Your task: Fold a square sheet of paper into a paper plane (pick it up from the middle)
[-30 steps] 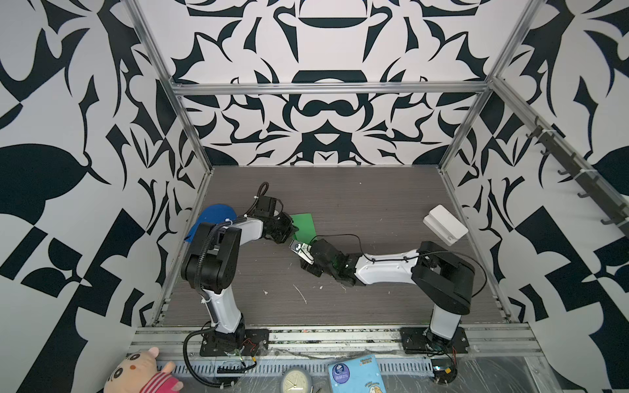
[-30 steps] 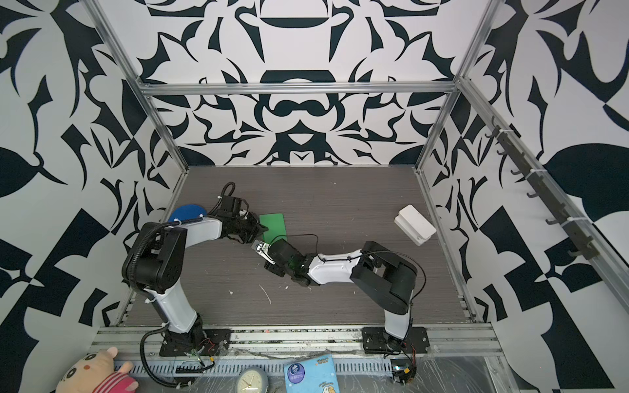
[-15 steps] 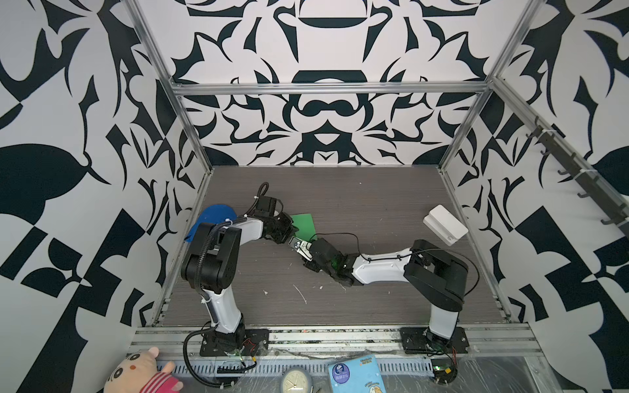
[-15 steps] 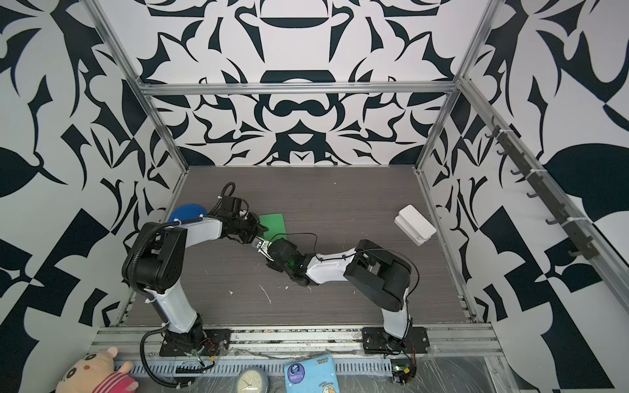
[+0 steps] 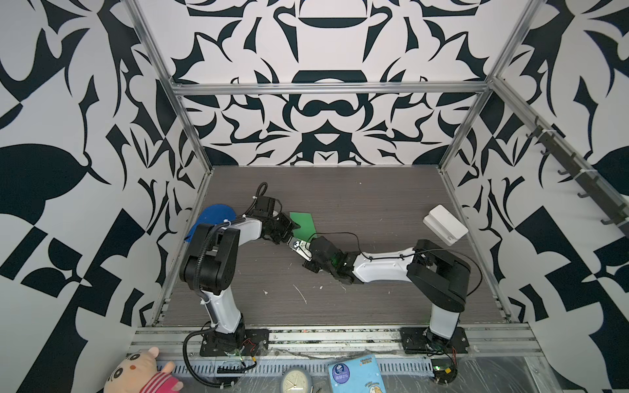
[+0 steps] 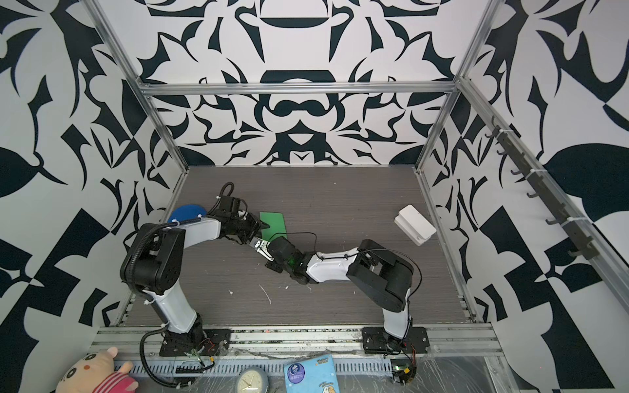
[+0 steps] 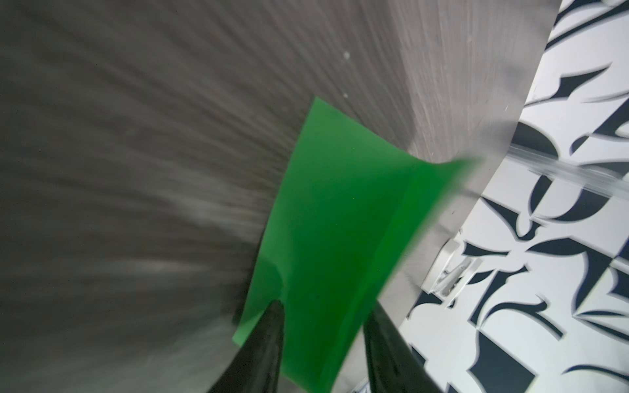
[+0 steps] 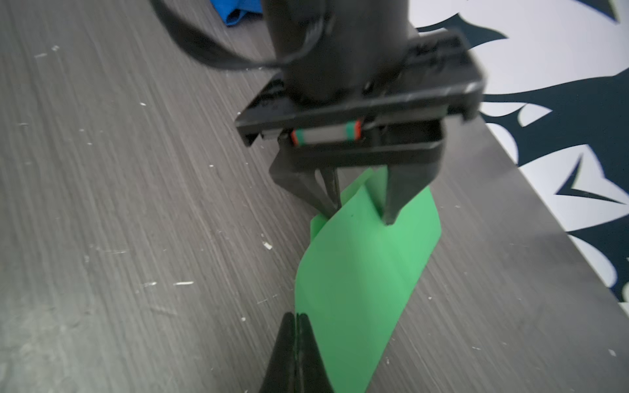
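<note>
Right wrist view shows the sheet of green paper (image 8: 357,272) lying on the grey bench (image 8: 136,204). It is not fully flat: it has a lengthwise crease and a raised fold at its far end. The left gripper (image 8: 362,214) stands over this far end with its jaws apart, one finger on each side of the raised fold. The tips are down at the paper, but they do not pinch it. The right gripper (image 8: 296,320) has its jaws closed, tip against tip, right at the near edge of the paper. I cannot tell if this edge is caught between them. The left wrist view agrees about the left jaws: the two dark fingers (image 7: 269,340) are well apart above the green surface. In both top views the paper (image 5: 304,223) (image 6: 274,223) lies in the left half of the bench, with both grippers at it. A blue cap (image 5: 216,217) lies beside the left arm, near the left wall. A white box (image 5: 444,224) sits well apart at the right side.
</note>
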